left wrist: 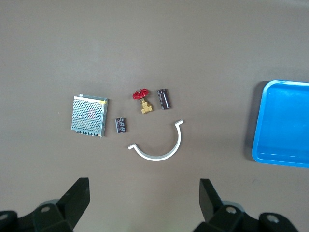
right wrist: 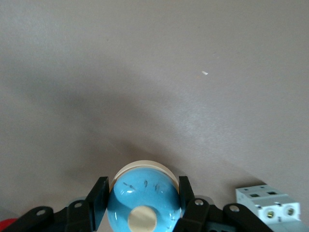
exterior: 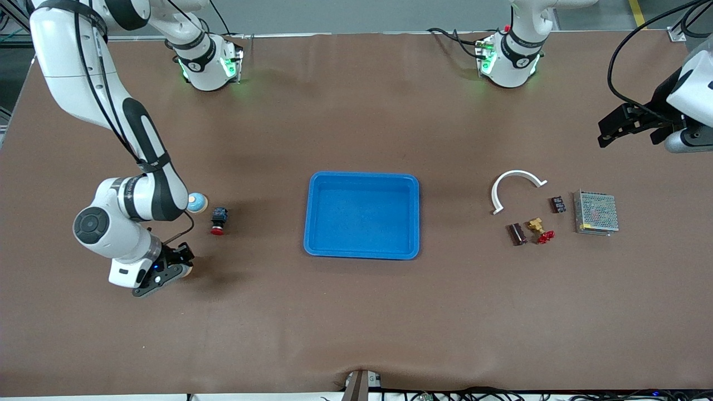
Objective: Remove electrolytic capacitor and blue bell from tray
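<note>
My right gripper is low over the table at the right arm's end, shut on a blue domed bell with a cream base. Its fingers press both sides of the dome. Only the cream edge of the bell shows in the front view. The capacitor, a dark short cylinder, lies at the left arm's end and shows in the left wrist view. My left gripper is open and empty, high over that end, fingertips wide apart.
A blue tray sits mid-table. Beside the capacitor lie a brass valve, white arc, small black part and metal mesh box. By the right arm: a red push-button, a second blue round thing, a white breaker.
</note>
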Robot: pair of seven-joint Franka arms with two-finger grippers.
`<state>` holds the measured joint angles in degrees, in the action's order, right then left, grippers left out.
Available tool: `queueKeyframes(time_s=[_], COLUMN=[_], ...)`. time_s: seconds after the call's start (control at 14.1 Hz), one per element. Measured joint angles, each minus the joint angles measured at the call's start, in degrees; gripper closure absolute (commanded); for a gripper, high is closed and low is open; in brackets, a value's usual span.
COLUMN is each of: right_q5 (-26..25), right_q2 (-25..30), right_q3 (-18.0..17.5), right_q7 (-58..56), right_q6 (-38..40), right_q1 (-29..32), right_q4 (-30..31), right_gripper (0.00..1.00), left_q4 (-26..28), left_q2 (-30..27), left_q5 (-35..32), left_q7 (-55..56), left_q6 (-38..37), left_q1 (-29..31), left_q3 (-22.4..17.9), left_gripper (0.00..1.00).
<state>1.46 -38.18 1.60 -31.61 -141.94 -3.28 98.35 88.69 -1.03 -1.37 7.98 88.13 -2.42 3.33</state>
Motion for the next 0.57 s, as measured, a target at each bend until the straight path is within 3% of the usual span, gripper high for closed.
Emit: queueKeyframes(time_s=[0.57], right_q5=[0.8], right_q2=[0.0], right_q3=[-0.2], right_q7=[-2.0], right_q6=[-2.3], right_q1=[0.7], right_q4=[1.2], right_gripper=[0.53], left_q4=[0.0], left_q2=[0.0], left_q5=[0.0], left_q7=[0.0], left_q6=[0.0], left_q1=[0.0], left_q3=[0.0], left_gripper=[0.00])
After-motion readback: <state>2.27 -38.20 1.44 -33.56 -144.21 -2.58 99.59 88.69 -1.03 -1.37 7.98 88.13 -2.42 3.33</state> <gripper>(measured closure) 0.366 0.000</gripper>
